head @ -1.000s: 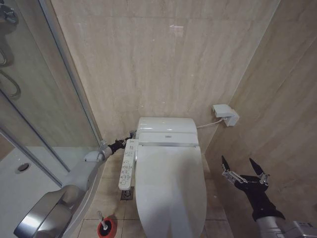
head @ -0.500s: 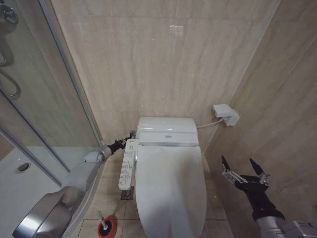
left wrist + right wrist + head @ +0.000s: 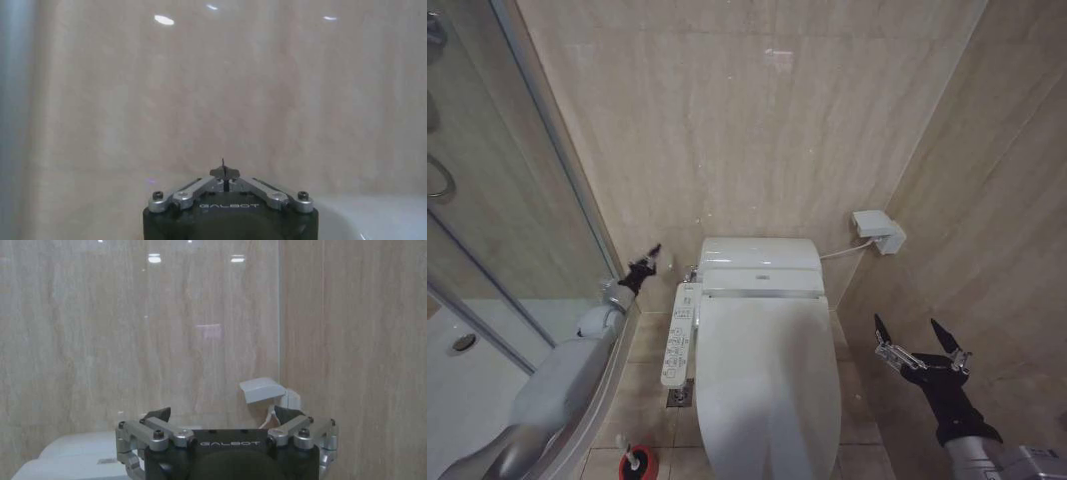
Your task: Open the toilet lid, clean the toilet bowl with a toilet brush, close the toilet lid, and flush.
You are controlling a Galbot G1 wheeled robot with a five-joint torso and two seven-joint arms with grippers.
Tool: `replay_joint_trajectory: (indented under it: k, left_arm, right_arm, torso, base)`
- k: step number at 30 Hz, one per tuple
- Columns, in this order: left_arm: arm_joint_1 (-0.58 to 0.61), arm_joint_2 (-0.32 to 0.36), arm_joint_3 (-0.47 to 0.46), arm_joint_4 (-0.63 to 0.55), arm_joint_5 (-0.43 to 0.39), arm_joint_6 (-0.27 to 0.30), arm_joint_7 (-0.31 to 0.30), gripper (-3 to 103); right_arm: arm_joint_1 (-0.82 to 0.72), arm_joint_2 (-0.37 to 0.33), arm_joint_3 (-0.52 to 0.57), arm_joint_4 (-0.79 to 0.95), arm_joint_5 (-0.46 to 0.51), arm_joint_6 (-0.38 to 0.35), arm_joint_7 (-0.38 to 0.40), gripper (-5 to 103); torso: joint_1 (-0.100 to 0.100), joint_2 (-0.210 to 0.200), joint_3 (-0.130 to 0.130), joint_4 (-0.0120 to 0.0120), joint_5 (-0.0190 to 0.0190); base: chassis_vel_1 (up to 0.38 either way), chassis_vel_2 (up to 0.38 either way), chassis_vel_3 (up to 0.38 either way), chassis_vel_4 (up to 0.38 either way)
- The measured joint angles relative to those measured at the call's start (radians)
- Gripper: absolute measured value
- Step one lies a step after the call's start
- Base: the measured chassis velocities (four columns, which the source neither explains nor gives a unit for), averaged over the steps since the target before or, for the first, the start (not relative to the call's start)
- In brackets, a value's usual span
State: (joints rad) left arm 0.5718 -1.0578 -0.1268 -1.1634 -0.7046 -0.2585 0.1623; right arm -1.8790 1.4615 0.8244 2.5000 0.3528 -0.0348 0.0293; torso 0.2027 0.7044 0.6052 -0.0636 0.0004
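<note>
head view, toilet lid (image 3: 769, 385): down flat over the toilet bowl (image 3: 705, 440), lower centre of frame; big glossy white oval
lid handling: my read – light stiff plastic on a rear hinge, slick surface, pads will slide on the flat top; take hold at the front edge and lift there, can't make out a strap from here
head view, button panel (image 3: 676, 342): hangs off the bowl's side, just left of the lid; keep clear of it when reaching in
head view, toilet brush (image 3: 632, 460): bottom edge, left of the bowl, standing in its red cup holder (image 3: 640, 467) on the floor; thin handle, judged light and easy to tip, so pinch the stick high and pull straight up
head view, left claw (image 3: 646, 262): raised at centre left near the wall, up and left of the tank, touching nothing
head view, right claw (image 3: 920, 342): lower right, beside the bowl, fingers spread wide, empty
left wrist view, left claw (image 3: 223, 172): fingertips pressed together to a point, nothing pinched, bare wall ahead
right wrist view, right claw (image 3: 223, 421): spread, empty; wall socket box (image 3: 261, 389) ahead near the corner, tank top (image 3: 73, 455) at lower left
</note>
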Motion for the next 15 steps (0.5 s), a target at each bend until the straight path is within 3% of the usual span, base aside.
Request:
replay_joint_trajectory:
  k: [1, 3, 4, 5, 6, 9, 10, 12, 13, 15]
  left_arm:
    - [0.000, 0.000, 0.000, 0.000, 0.000, 0.000, 0.000, 0]
    - [0.073, 0.023, -0.022, -0.164, 0.001, 0.048, -0.119, 0]
    - [0.118, 0.036, -0.045, -0.253, 0.008, 0.082, -0.179, 0]
    - [0.118, 0.036, -0.045, -0.253, 0.008, 0.082, -0.179, 0]
    - [0.164, 0.049, -0.075, -0.334, 0.019, 0.126, -0.233, 15]
    - [0.297, 0.082, -0.177, -0.528, 0.033, 0.212, -0.327, 15]
    - [0.297, 0.082, -0.177, -0.528, 0.033, 0.212, -0.327, 15]
    - [0.393, 0.100, -0.251, -0.645, 0.043, 0.253, -0.360, 15]
    - [0.453, 0.109, -0.292, -0.710, 0.052, 0.274, -0.371, 42]
    - [0.499, 0.111, -0.325, -0.750, 0.060, 0.285, -0.376, 42]
  right_arm:
    - [0.000, 0.000, 0.000, 0.000, 0.000, 0.000, 0.000, 100]
    - [0.000, 0.000, 0.000, 0.000, 0.000, 0.000, 0.000, 100]
    - [0.000, 0.000, 0.000, 0.000, 0.000, 0.000, 0.000, 100]
    - [0.000, 0.000, 0.000, 0.000, 0.000, 0.000, 0.000, 100]
    - [0.000, 0.000, 0.000, 0.000, 0.000, 0.000, 0.000, 100]
    - [0.000, 0.000, 0.000, 0.000, 0.000, 0.000, 0.000, 100]
    - [0.000, 0.000, 0.000, 0.000, 0.000, 0.000, 0.000, 100]
    - [0.000, 0.000, 0.000, 0.000, 0.000, 0.000, 0.000, 100]
    - [0.000, 0.000, 0.000, 0.000, 0.000, 0.000, 0.000, 100]
    - [0.000, 0.000, 0.000, 0.000, 0.000, 0.000, 0.000, 100]
  torso:
    - [0.000, 0.000, 0.000, 0.0000, 0.0000]
    - [0.000, 0.000, 0.000, -0.0016, -0.0009]
    - [0.000, 0.000, 0.000, -0.0012, -0.0007]
    - [0.000, 0.000, 0.000, -0.0012, -0.0007]
    - [0.000, 0.000, 0.000, -0.0013, 0.0003]
    - [0.000, 0.000, 0.000, -0.0003, -0.0006]
    - [0.000, 0.000, 0.000, -0.0003, -0.0006]
    - [0.000, 0.000, 0.000, 0.0003, -0.0005]
    - [0.000, 0.000, 0.000, -0.0008, -0.0005]
    - [0.000, 0.000, 0.000, -0.0009, -0.0004]
  base:
    - [0.000, 0.000, 0.000, 0.000]
    - [0.000, 0.000, 0.000, 0.000]
    - [0.000, 0.000, 0.000, 0.000]
    - [0.000, 0.000, 0.000, 0.000]
    - [0.000, 0.000, 0.000, 0.000]
    - [0.000, 0.000, 0.000, 0.000]
    - [0.000, 0.000, 0.000, 0.000]
    - [0.000, 0.000, 0.000, 0.000]
    - [0.000, 0.000, 0.000, 0.000]
    - [0.000, 0.000, 0.000, 0.000]
